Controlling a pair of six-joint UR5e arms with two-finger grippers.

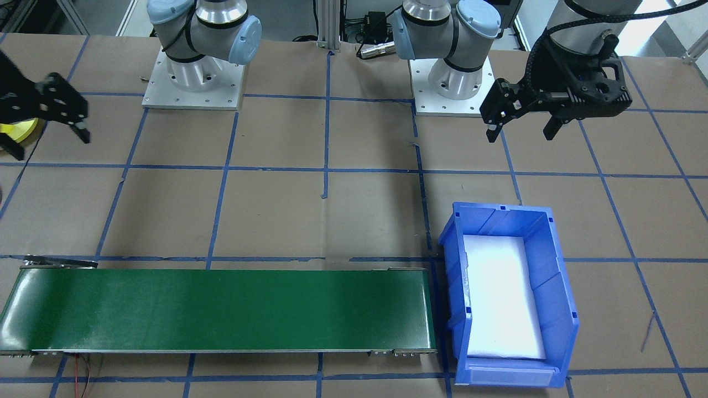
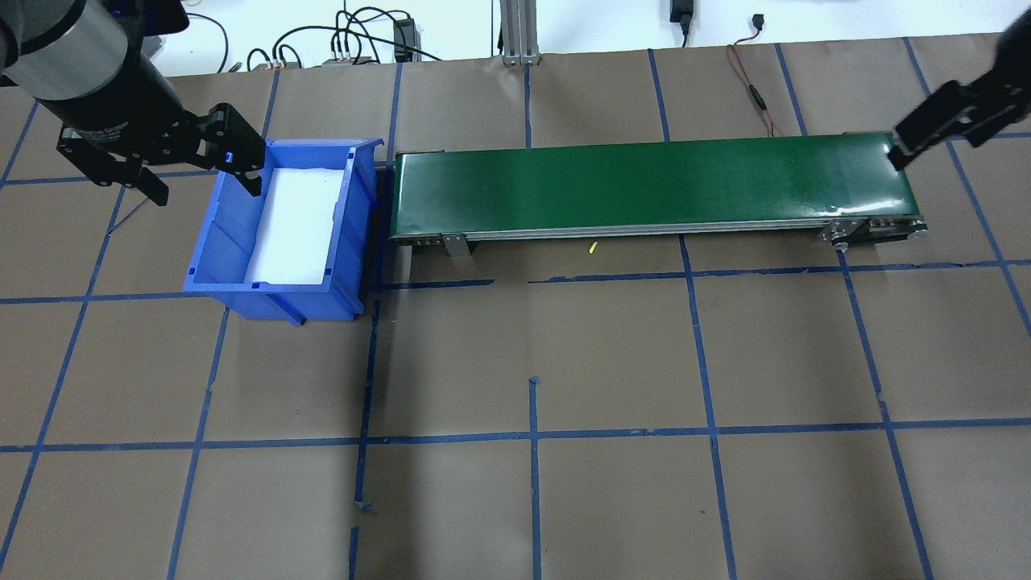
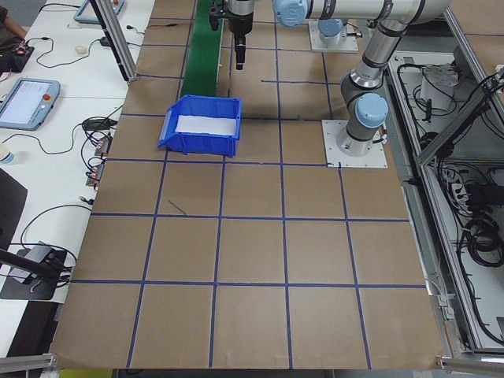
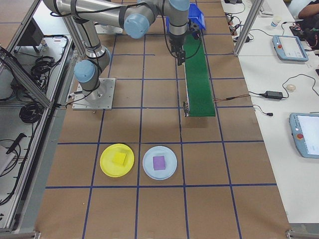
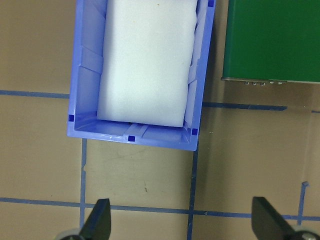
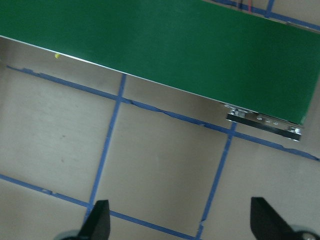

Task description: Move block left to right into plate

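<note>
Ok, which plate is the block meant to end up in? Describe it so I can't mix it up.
Find the green conveyor belt in the exterior right view; past its near end, two round plates lie side by side on the brown table. The target is the yellow plate, the one nearer the robot base, already holding a yellow block. Its neighbour, the pale blue plate, holds a purple block.

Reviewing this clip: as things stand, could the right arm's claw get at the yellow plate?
Probably yes. The right claw hangs open and empty over the table beside the conveyor, and the yellow plate, already holding a yellow block, lies uncovered on bare table on that arm's side.
</note>
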